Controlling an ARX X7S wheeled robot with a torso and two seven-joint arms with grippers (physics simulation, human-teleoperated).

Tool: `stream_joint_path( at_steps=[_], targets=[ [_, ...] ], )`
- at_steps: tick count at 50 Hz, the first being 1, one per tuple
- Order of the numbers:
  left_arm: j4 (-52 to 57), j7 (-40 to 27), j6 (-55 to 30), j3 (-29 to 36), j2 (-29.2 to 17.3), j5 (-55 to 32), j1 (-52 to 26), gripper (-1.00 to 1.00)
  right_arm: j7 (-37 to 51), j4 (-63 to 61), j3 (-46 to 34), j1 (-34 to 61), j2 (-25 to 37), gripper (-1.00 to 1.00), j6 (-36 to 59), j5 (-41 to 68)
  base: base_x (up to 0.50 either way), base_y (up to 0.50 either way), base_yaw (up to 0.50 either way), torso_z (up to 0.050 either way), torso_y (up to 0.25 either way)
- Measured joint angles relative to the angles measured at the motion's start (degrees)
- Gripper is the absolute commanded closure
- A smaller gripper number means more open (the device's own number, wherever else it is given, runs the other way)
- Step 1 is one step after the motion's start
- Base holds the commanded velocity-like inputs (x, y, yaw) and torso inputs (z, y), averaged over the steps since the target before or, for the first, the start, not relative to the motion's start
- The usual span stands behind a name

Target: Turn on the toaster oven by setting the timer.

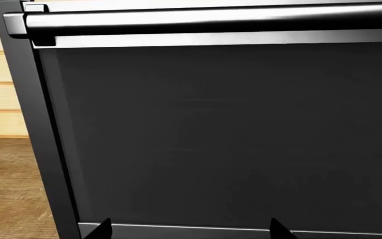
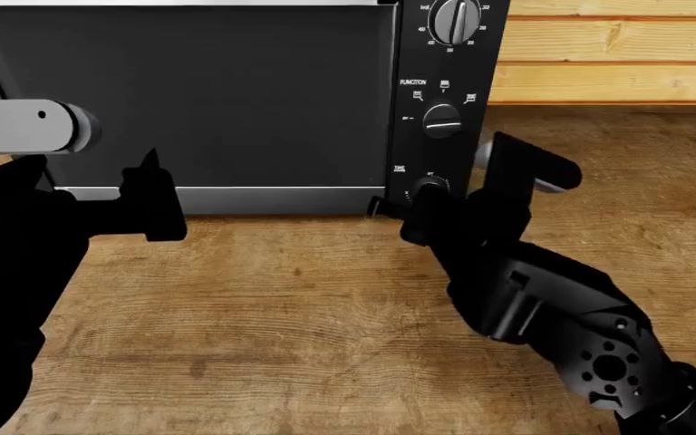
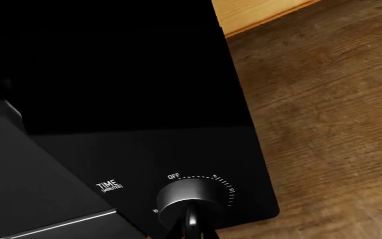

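Observation:
The toaster oven (image 2: 203, 100) stands at the back of the wooden counter, its dark glass door facing me. Its timer (image 2: 430, 185) is the lowest knob on the right panel, partly hidden by my right gripper (image 2: 426, 201). In the right wrist view the timer (image 3: 184, 195) sits under the OFF mark beside the TIME label, and my right gripper (image 3: 192, 228) is shut on its ridge. My left gripper (image 2: 151, 195) hangs open and empty in front of the door's lower left. In the left wrist view the left gripper (image 1: 191, 230) has its fingertips spread wide before the door glass (image 1: 231, 134).
The FUNCTION knob (image 2: 442, 120) and the larger numbered knob (image 2: 455, 20) sit above the timer. The door's silver handle (image 1: 211, 20) runs along its top. The wooden counter (image 2: 300, 317) stretches in front, with a plank wall (image 2: 614, 54) behind on the right.

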Motion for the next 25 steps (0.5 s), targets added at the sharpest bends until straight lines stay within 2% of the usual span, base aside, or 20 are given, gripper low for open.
stream_joint_path(
  at_steps=[25],
  targets=[
    [0.44,-0.06,0.66,0.09,-0.57,-0.30,0.49,-1.00,0.06,0.68,3.29,-1.32,-0.72,1.00,-1.95,4.40,0.01,0.01,0.01,-0.001,0.000]
  ],
)
